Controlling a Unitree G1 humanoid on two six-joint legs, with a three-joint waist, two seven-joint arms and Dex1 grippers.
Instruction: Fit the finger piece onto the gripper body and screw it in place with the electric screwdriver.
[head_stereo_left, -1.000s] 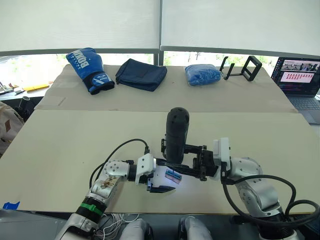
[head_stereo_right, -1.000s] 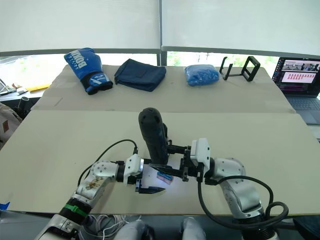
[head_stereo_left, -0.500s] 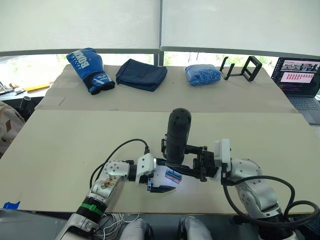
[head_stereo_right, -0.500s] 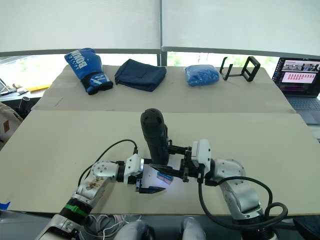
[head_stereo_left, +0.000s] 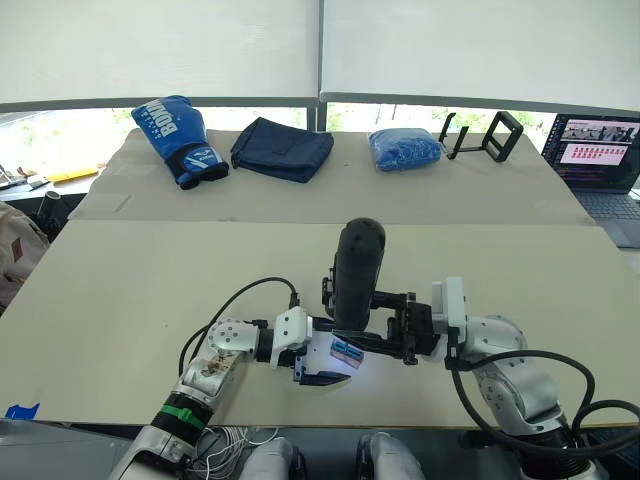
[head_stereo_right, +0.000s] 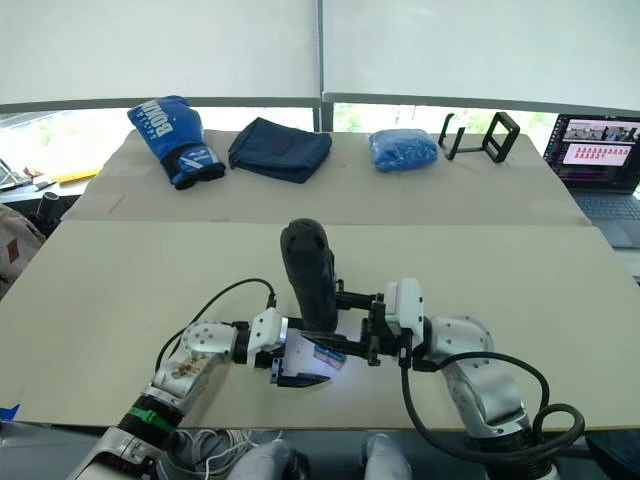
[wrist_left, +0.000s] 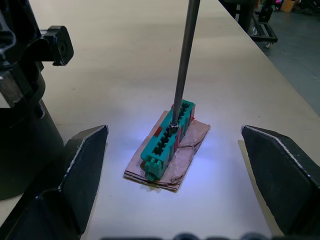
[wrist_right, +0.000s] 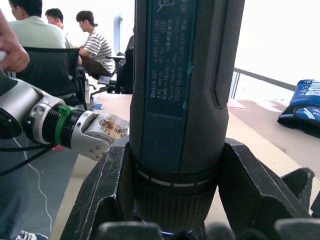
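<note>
The dark electric screwdriver (head_stereo_left: 357, 272) stands upright — its thin bit (wrist_left: 183, 60) touching a green block (wrist_left: 166, 141).

Beige table (head_stereo_left: 150, 290), white blinds (head_stereo_left: 160, 45) over windows, bright daylight.

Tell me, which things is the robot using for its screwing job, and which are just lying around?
In use:
- electric screwdriver, upright in the right pincer
- green block under its bit, between the open left pincer's fingers

Lying about, on the far table:
- blue boxing glove
- dark folded cloth
- blue bundle
- black stand
- laptop
</note>
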